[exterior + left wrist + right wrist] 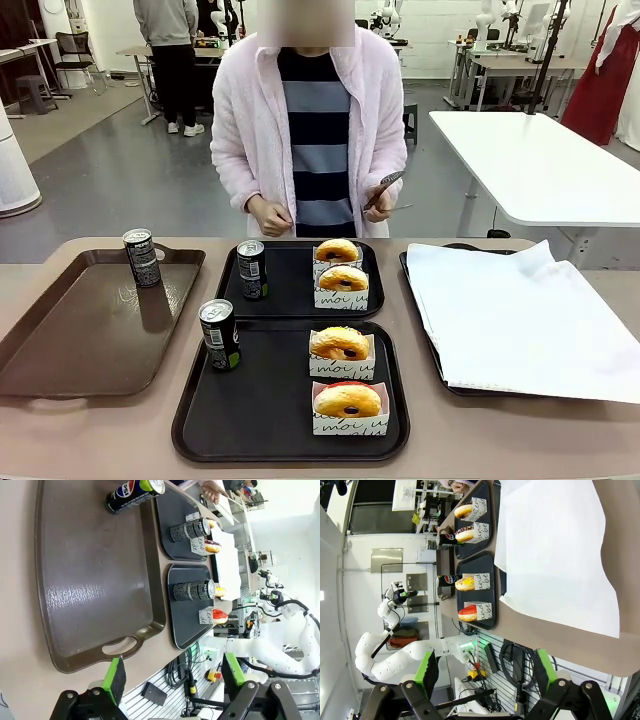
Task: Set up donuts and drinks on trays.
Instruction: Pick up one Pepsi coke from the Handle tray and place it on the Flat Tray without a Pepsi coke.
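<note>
Left wrist view: Pepsi can point(135, 494) on brown tray point(95, 580); both end effectors point(172, 677) point(485, 672) wide open, empty.

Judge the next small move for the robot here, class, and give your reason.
Probably none beyond holding back: each black tray already has one can and two donuts, and the open left gripper holds nothing.

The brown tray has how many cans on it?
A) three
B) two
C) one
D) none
C: a single can stands on the brown tray, near its far edge; the other two cans each stand on a black tray.
</note>
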You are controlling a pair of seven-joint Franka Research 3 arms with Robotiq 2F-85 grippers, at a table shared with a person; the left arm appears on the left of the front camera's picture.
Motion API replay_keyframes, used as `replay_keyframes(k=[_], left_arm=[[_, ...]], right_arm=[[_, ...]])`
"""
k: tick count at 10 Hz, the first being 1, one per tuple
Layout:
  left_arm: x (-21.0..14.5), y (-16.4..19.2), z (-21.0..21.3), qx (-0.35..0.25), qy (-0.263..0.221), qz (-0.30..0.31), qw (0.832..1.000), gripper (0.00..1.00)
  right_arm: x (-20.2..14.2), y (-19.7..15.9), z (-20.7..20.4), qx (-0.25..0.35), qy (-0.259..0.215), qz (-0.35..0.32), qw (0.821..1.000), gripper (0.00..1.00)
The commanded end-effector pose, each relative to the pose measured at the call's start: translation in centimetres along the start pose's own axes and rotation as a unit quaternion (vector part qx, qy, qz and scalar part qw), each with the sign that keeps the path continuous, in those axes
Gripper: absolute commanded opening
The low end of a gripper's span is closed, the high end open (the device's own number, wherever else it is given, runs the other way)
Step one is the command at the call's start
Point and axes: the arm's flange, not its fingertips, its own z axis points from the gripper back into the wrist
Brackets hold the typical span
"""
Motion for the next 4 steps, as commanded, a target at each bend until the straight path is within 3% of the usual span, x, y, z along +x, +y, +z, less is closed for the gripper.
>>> replay_keyframes(k=[1, 4], left_arm=[[-0.18, -0.05, -0.01, -0.011, -0.007, -0.005, 1.0, 1.0], [-0.18, -0.05, -0.01, -0.011, -0.007, -0.005, 1.0, 1.0]], right_arm=[[0.15, 0.01, 0.04, 0.011, -0.006, 0.009, 1.0, 1.0], [0.15, 0.01, 0.04, 0.011, -0.006, 0.009, 1.0, 1.0]])
